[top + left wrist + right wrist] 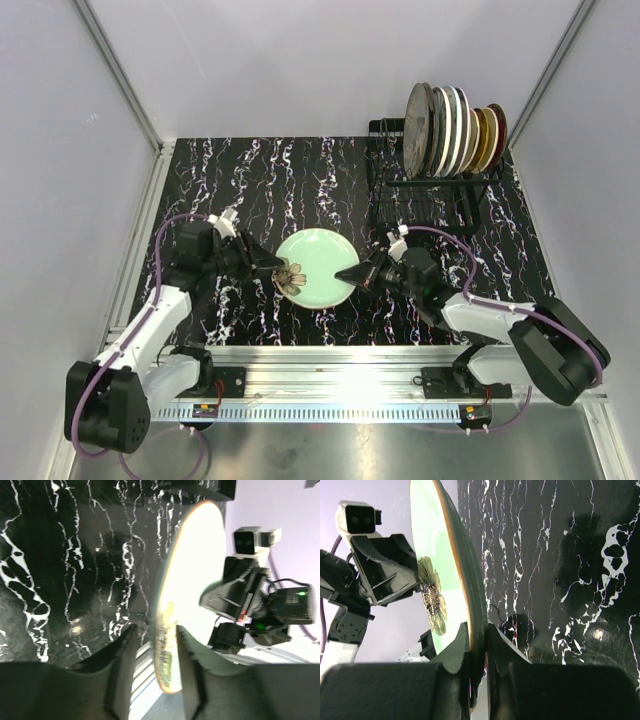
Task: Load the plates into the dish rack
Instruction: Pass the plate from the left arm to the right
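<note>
The pale green plate point(315, 262), with a dark flower motif near its left rim, sits mid-counter between the two arms, its face turned mostly upward. Whether it is lifted clear of the black marbled counter point(250, 180) I cannot tell.

The right claw point(350, 274) is pinched tight onto the plate's right rim, and its wrist view shows both fingers pressed against the edge. The left claw point(278, 268) straddles the opposite rim by the flower. In its wrist view a gap shows between one finger and the plate, so it looks spread, not clamped.

The dish rack point(430, 190) stands at the far right of the counter, with a row of plates point(455, 128) already upright at its far end and bare prongs nearer. It lies beyond and to the right of the right claw, well apart from the left one. The right arm is therefore the nearer carrier, and the plate must be tipped on edge, in line with the stacked ones, to enter a slot.
</note>
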